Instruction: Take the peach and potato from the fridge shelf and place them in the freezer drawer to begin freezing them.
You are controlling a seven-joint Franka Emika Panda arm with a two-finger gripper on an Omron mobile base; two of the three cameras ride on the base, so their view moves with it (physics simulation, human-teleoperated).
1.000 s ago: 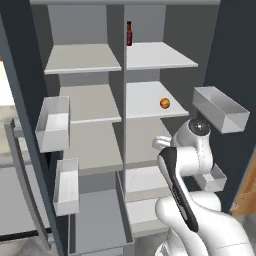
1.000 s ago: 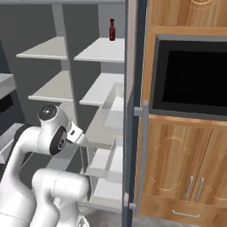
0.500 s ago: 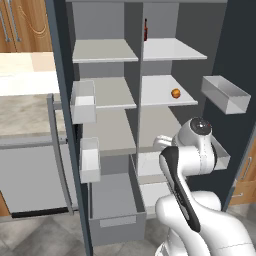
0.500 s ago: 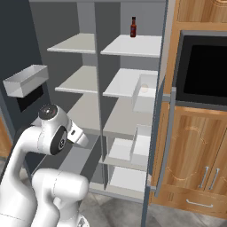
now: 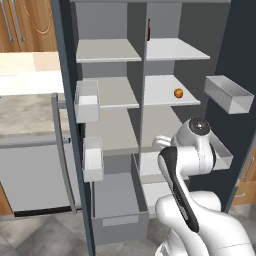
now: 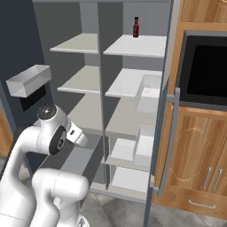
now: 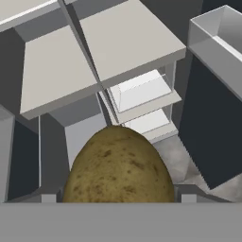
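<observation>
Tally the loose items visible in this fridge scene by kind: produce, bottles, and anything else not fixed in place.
Peach, on the fridge shelf: 1
Potato, close in front of the hand camera: 1
Dark bottle, top shelf: 1
Total: 3

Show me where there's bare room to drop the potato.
The freezer drawer stands open, its floor bare between its front panel and the fridge. The shelves left of the divider are bare too. The fridge shelf carries the peach near its right edge. The potato sits in the gripper.
</observation>
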